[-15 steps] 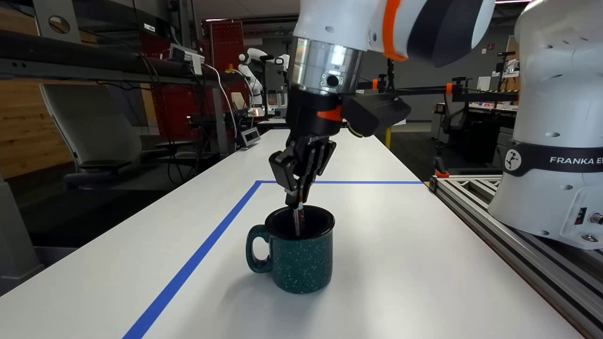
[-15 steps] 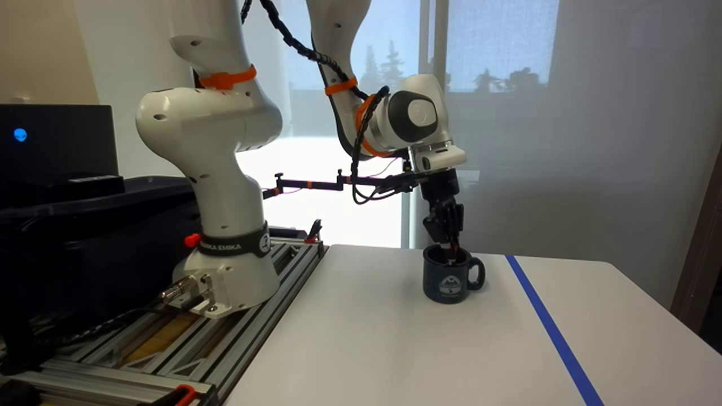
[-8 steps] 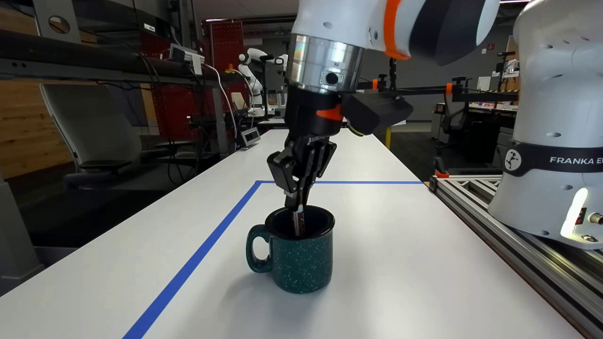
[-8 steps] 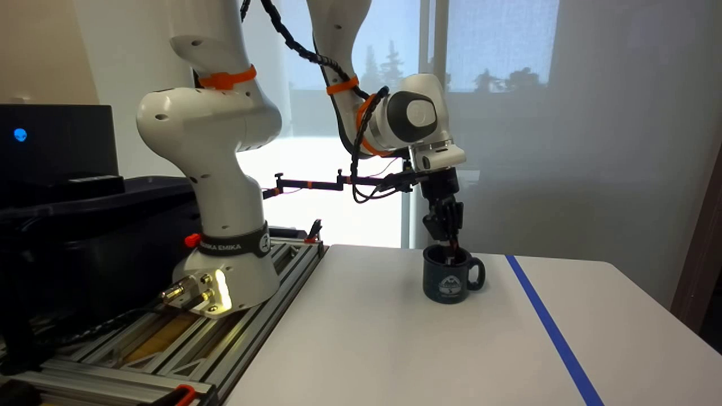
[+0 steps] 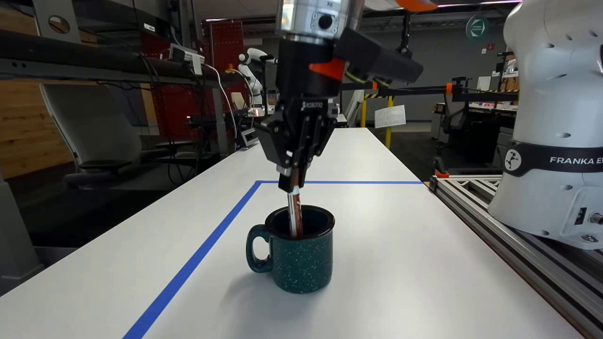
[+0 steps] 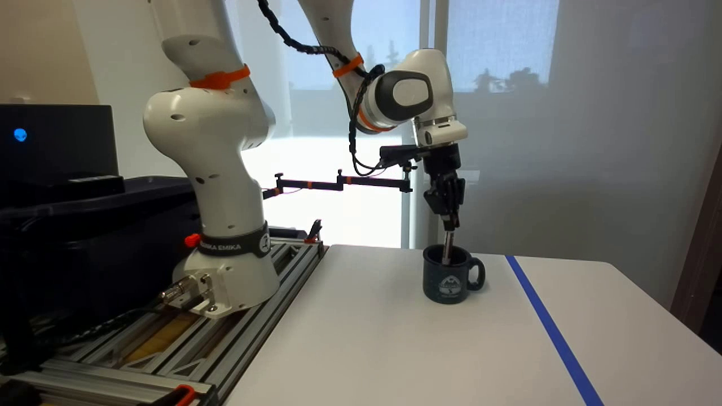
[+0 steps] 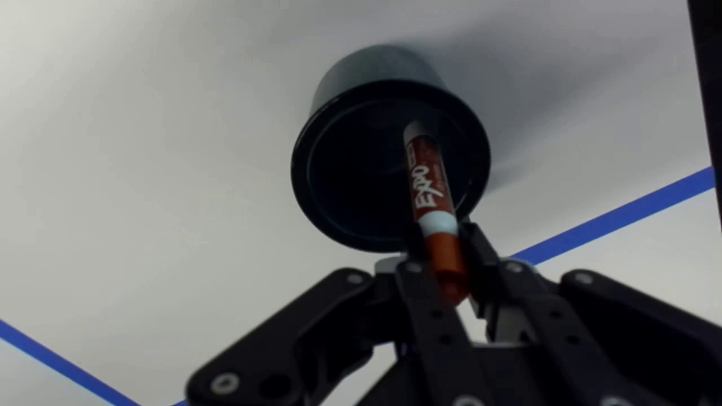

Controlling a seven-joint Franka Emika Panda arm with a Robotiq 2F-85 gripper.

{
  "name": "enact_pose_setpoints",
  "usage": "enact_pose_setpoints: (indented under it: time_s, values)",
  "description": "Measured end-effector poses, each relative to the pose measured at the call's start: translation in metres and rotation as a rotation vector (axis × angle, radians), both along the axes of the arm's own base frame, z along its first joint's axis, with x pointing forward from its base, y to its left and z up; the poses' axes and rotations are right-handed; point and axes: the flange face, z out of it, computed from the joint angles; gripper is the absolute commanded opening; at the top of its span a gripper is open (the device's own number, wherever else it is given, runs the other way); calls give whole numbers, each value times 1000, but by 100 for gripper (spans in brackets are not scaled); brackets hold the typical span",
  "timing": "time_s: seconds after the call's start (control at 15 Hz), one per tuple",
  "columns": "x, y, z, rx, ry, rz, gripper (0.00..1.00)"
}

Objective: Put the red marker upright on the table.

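A slim, cylindrical red marker (image 7: 434,206) is held nearly upright, tilted a little, with its lower end inside a round, dark teal mug (image 5: 304,263) flecked with pale speckles; at its upper end is an orange-red plastic cap (image 7: 445,252), then a white band (image 7: 439,223), then a dark red label (image 7: 430,175) with EXPO in white letters; I cannot tell whether its lower tip touches the mug's floor or inner wall.

The black gripper (image 7: 444,242) is above the mug, apart from its black rim (image 7: 300,163); the jaws pinch the marker at the cap end, one on each side of it.

The mug rests upright on a long, flat white surface (image 5: 405,273); a straight strip of blue tape (image 5: 201,249) runs near the curved teal handle (image 5: 249,249), apart from it; in an exterior view, a pale printed emblem (image 6: 449,286) shows on the mug's side.

The gripper is mounted at the end of a jointed white robot arm (image 6: 211,141) with orange bands (image 6: 220,79); its base wears a black band (image 5: 565,160) lettered FRANKA EMIKA and sits on a grey metal frame (image 6: 251,330) beside the surface.

Farther off, in an exterior view, are a grey office chair (image 5: 92,125) and a second white arm (image 5: 254,75); in an exterior view, pale window shades (image 6: 502,45) hang behind the robot.
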Motion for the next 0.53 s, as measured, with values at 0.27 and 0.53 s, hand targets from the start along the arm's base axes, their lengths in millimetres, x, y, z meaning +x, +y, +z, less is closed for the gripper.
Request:
enact_pose_setpoints:
  time_s: [0.27, 0.53]
  values:
    - [-5, -11, 59, -67, -44, -34, 5]
    - [-14, -28, 110, -113, -118, -84, 5]
